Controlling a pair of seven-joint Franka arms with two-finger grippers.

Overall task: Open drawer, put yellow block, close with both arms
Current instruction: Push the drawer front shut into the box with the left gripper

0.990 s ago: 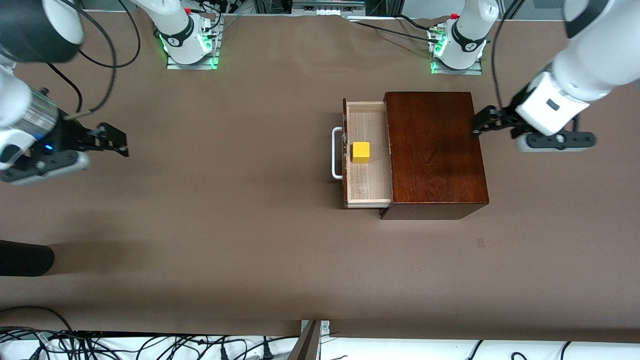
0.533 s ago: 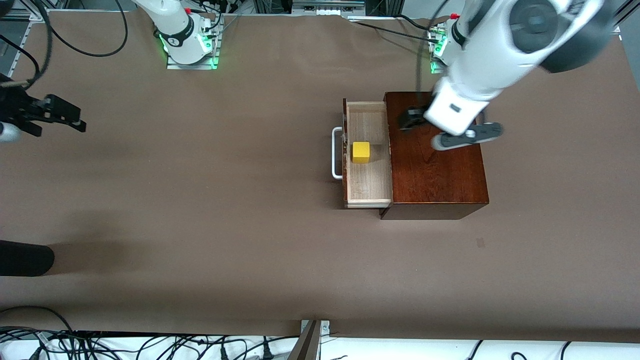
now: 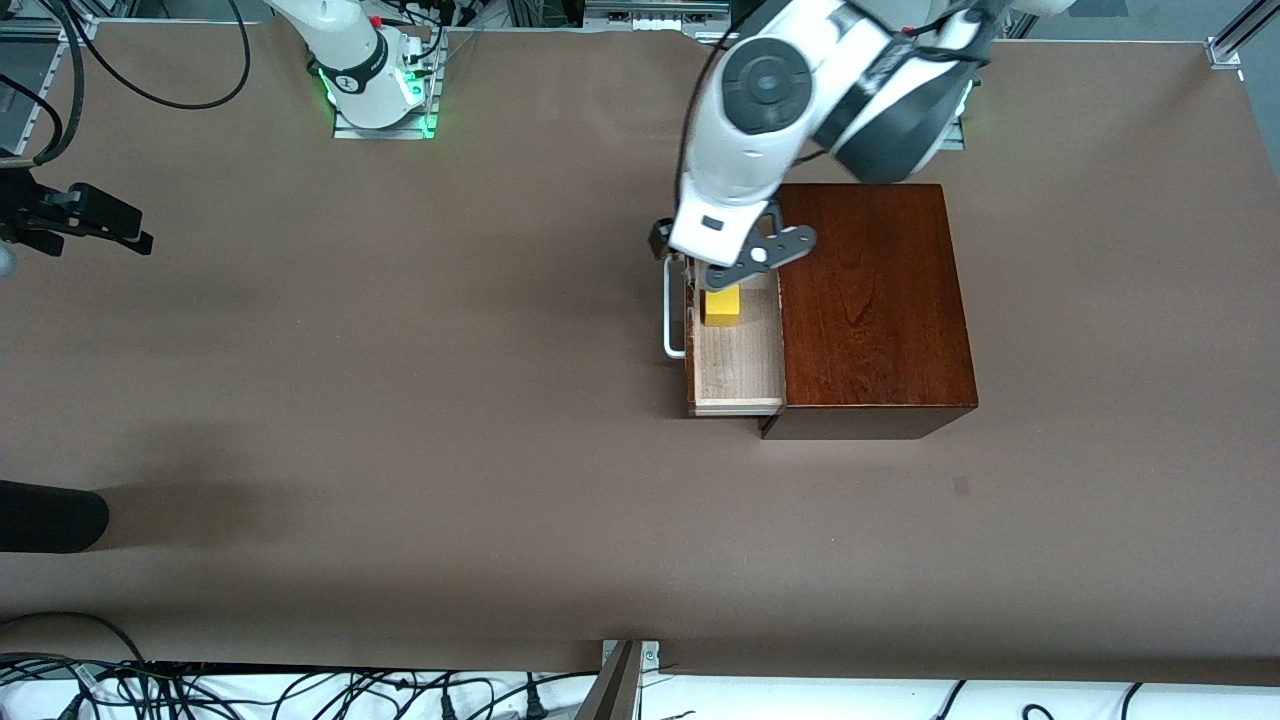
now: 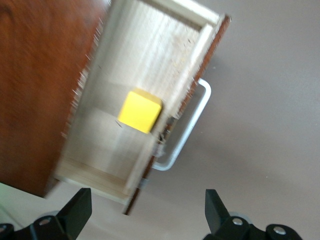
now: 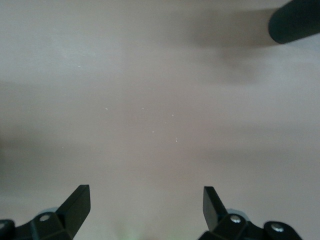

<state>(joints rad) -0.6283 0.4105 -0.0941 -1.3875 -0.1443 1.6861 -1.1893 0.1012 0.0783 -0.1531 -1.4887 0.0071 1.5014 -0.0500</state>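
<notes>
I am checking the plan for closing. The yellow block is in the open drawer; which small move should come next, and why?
Probably lower the open left gripper in front of the white handle to push. The drawer is pulled out, and the yellow block lies inside.

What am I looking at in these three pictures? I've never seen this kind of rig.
Two white robot arms work at a brown table. One picture looks down from across the table; the other two come from cameras on each wrist. A dark wooden box has its drawer pulled out, and the yellow block lies inside it. The left gripper, open and empty, hovers over the drawer's front by the white handle. The right gripper, open and empty, waits at the right arm's end of the table.
</notes>
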